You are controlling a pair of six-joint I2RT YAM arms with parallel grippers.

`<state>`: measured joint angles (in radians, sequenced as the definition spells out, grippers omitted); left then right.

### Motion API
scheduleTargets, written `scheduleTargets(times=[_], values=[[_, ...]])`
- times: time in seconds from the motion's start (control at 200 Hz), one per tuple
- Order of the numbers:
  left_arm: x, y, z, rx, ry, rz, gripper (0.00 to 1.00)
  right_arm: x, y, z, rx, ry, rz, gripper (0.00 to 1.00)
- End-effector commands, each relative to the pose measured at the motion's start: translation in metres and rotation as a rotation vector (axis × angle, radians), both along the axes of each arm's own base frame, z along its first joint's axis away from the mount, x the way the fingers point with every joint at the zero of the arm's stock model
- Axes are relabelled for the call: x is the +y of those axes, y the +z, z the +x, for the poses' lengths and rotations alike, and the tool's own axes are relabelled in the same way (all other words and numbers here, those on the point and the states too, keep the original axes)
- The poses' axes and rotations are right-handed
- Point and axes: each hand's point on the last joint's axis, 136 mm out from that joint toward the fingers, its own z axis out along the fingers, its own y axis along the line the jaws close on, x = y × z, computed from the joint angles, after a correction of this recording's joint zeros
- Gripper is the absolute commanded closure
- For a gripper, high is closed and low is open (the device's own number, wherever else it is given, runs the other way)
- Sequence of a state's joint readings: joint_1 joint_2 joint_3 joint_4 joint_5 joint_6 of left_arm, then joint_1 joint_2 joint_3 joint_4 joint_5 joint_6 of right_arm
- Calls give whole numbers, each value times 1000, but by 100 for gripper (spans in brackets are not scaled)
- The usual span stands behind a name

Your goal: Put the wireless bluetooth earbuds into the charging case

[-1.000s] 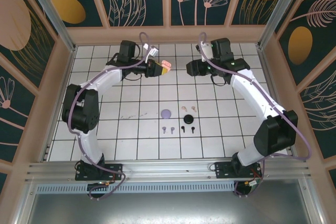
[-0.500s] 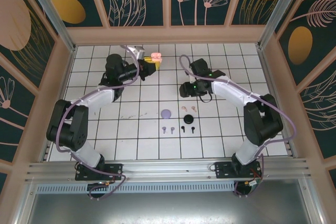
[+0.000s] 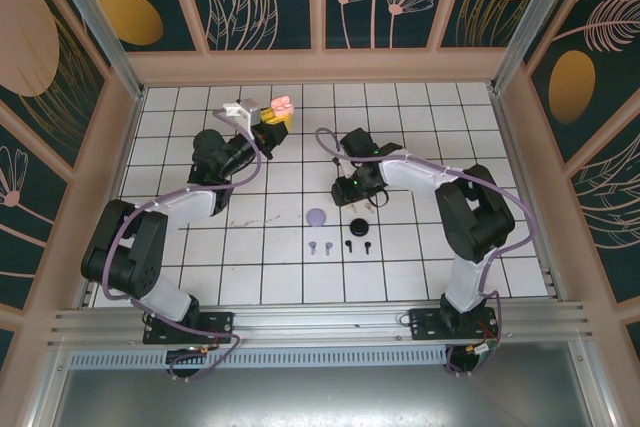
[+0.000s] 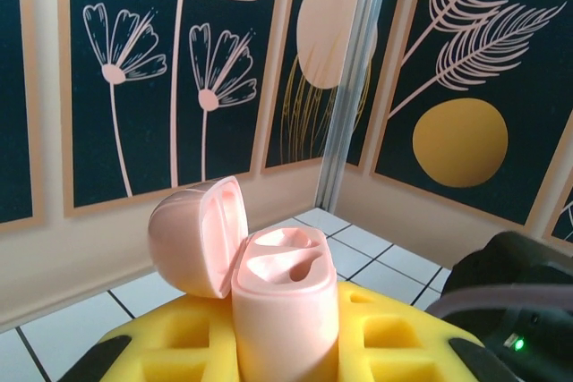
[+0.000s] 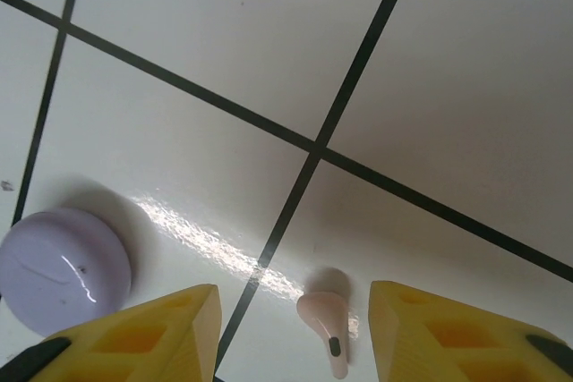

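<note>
While the left gripper (image 3: 272,117) is clamped on the smooth rounded pink charging case (image 4: 285,310) — lid (image 4: 192,239) tipped open, 2 hollow wells (image 4: 286,257) — the right gripper (image 5: 294,301), its yellow fingers (image 5: 134,337) cut off below, stands parted around 1 glossy pink earbud (image 5: 329,321) on bare tiled floor (image 5: 224,60), a lilac disc case (image 5: 63,266) nearby.

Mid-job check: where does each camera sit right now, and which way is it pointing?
Top external: fixed above and behind the bases, looking down on the tiled table; left arm and right arm show whole.
Left wrist: raised, facing the painted wall; the left fingers clamp the open pink case.
Right wrist: low, facing down at the tiles; the open right fingers flank a pink earbud, with the lilac case at left.
Shared: the top view also shows the pink case and lilac case.
</note>
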<state>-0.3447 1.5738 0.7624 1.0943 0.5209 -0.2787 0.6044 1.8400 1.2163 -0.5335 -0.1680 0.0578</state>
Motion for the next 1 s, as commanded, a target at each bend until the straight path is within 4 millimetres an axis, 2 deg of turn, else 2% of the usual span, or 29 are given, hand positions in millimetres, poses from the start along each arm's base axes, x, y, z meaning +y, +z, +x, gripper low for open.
scheduleTargets(times=[0.0,0.235,0.996], values=[[1,19,-7,-64,7,-30,100,-9,-9,-5,7,15,-65,53],[-3,21,-9,-66,-9,-29,100,-17,-17,-8,5,8,-102,53],[-9,18,-2,-39,-24,-22,100,-20,-41,-16,38,31,-161,57]])
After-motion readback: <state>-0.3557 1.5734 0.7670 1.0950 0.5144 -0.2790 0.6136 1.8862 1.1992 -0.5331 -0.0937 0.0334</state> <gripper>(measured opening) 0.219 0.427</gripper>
